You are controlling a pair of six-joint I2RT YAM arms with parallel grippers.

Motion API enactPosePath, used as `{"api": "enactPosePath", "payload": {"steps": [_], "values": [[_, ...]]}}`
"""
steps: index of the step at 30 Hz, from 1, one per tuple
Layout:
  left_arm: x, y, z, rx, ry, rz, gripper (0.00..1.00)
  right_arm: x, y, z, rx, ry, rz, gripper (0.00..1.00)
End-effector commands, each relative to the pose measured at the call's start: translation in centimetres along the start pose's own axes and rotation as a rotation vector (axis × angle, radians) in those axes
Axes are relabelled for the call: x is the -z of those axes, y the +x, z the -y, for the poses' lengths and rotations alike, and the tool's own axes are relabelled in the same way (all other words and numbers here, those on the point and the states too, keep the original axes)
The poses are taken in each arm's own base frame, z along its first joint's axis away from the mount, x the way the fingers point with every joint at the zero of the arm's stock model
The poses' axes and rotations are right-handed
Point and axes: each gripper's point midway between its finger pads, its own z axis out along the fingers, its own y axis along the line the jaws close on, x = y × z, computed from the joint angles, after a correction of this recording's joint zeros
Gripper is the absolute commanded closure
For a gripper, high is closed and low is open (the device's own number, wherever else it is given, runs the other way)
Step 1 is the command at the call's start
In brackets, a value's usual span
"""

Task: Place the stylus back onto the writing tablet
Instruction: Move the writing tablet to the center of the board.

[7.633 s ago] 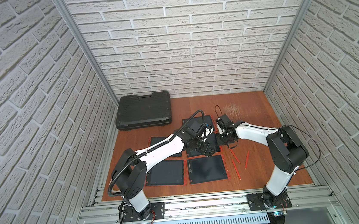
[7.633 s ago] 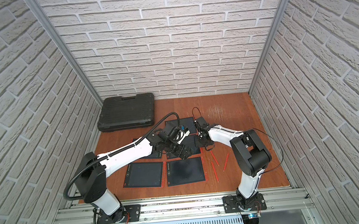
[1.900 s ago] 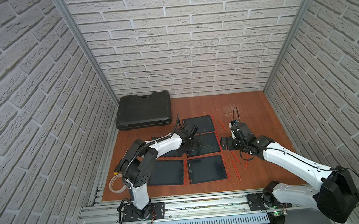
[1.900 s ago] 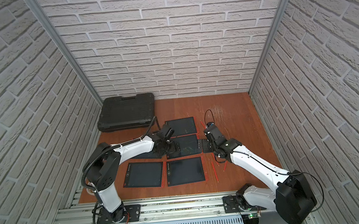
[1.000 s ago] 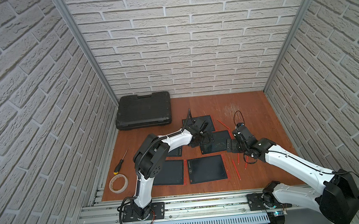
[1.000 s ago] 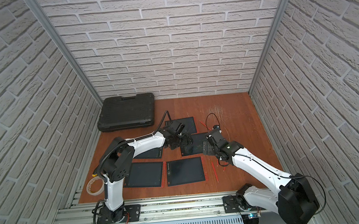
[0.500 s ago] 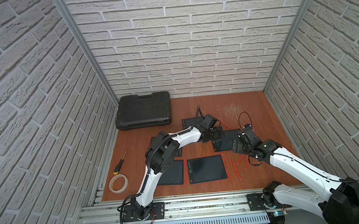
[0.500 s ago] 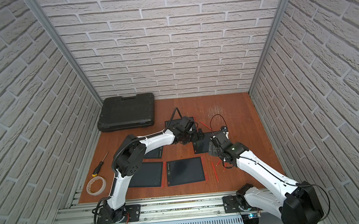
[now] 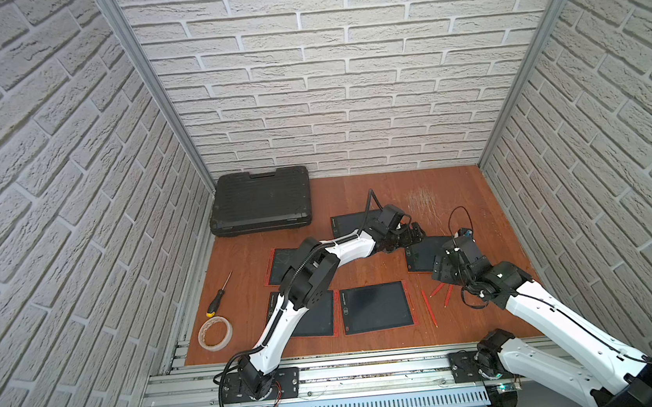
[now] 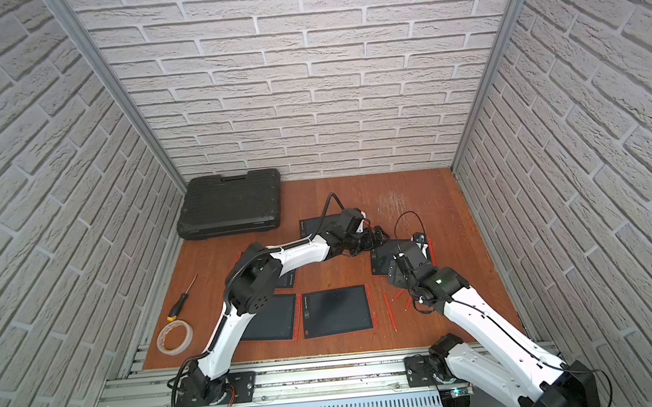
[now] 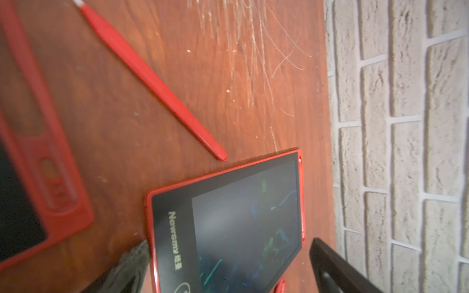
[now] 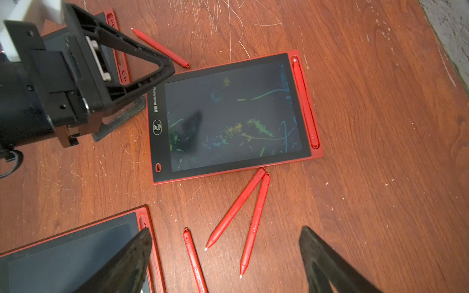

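Right of the desk's (image 9: pixel 364 274) middle, in both top views, the writing tablet (image 9: pixel 421 254) lies flat with its dark screen up. The left hand (image 9: pixel 412 237) reaches across to the tablet's rear-left corner, and the right hand (image 9: pixel 441 271) hangs over its front edge. In a top view the stylus (image 10: pixel 431 253) shows as a red strip seated along the tablet's right edge, its long axis running front to back. Three loose styluses (image 9: pixel 429 308) lie on the wood in front of the tablet. Four other tablets sit further left, with a black case (image 9: pixel 261 200), a screwdriver (image 9: pixel 219 294) and a tape roll (image 9: pixel 214 333) beyond them.

From the left wrist, the tablet (image 11: pixel 228 223) lies between the left hand's fingers (image 11: pixel 335 266), which stand wide apart and grip nothing. The finger on the stylus side is clear of the tablet. The other is just beside the logo edge; whether it touches cannot be told. A stray stylus (image 11: pixel 152 81) lies slantwise on the desk, its blunt end just short of the tablet's edge.

From the right wrist, the stylus (image 12: pixel 304 104) fills its slot, parallel to the edge opposite the logo strip. Its white tip points toward the scratched wood and its butt toward the loose styluses. The right hand's fingers (image 12: pixel 121 263) are spread wide above the desk and hold nothing.
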Motion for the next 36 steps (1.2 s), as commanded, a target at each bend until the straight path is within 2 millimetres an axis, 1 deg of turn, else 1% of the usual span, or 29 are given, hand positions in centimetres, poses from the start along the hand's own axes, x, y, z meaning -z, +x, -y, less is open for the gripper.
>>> {"api": "enactPosePath", "payload": {"steps": [1, 4, 6, 8, 11, 15, 17, 19, 21, 23, 25, 29, 32, 36], "values": [[-0.8, 2.6, -3.1, 0.06, -0.032, -0.093, 0.02, 0.1, 0.0, 0.2, -0.032, -0.008, 0.013, 0.11], [2.0, 0.9, -2.9, 0.033, -0.021, -0.065, 0.02, 0.0, 0.1, -0.4, -0.039, -0.051, 0.014, 0.13], [4.0, -0.2, -3.0, 0.012, -0.023, -0.058, 0.02, -0.2, 0.3, -1.3, -0.032, -0.094, 0.002, 0.15], [6.3, -1.3, -3.2, -0.022, -0.028, -0.054, 0.02, -0.5, 0.6, -2.8, -0.008, -0.165, -0.017, 0.15], [9.7, -2.4, -3.4, -0.094, -0.038, -0.058, 0.02, -1.0, 1.1, -4.8, 0.025, -0.244, -0.06, 0.15], [14.0, -3.4, -4.1, -0.162, -0.072, -0.058, 0.02, -1.7, 1.3, -7.3, 0.049, -0.344, -0.097, 0.15], [16.3, -3.9, -4.6, -0.193, -0.096, -0.053, 0.02, -2.2, 1.5, -8.6, 0.057, -0.391, -0.121, 0.11], [18.3, -4.3, -5.1, -0.217, -0.126, -0.053, 0.02, -2.7, 1.6, -9.8, 0.059, -0.427, -0.142, 0.07], [20.1, -4.6, -5.5, -0.237, -0.148, -0.048, 0.02, -3.4, 1.7, -10.8, 0.059, -0.455, -0.164, 0.06], [21.6, -4.7, -5.5, -0.267, -0.163, -0.044, 0.02, -4.3, 1.9, -12.1, 0.064, -0.483, -0.194, 0.04], [22.6, -4.9, -5.4, -0.294, -0.175, -0.045, 0.02, -5.2, 1.8, -13.1, 0.068, -0.496, -0.214, 0.0], [23.6, -5.3, -4.6, -0.354, -0.185, -0.05, 0.02, -7.0, 1.6, -14.6, 0.08, -0.505, -0.24, 0.01], [23.8, -5.8, -4.3, -0.384, -0.184, -0.042, 0.02, -7.7, 1.1, -15.7, 0.083, -0.523, -0.241, 0.01], [23.6, -6.1, -4.0, -0.399, -0.174, -0.033, 0.02, -8.3, 0.9, -16.5, 0.085, -0.528, -0.253, 0.01]]}}
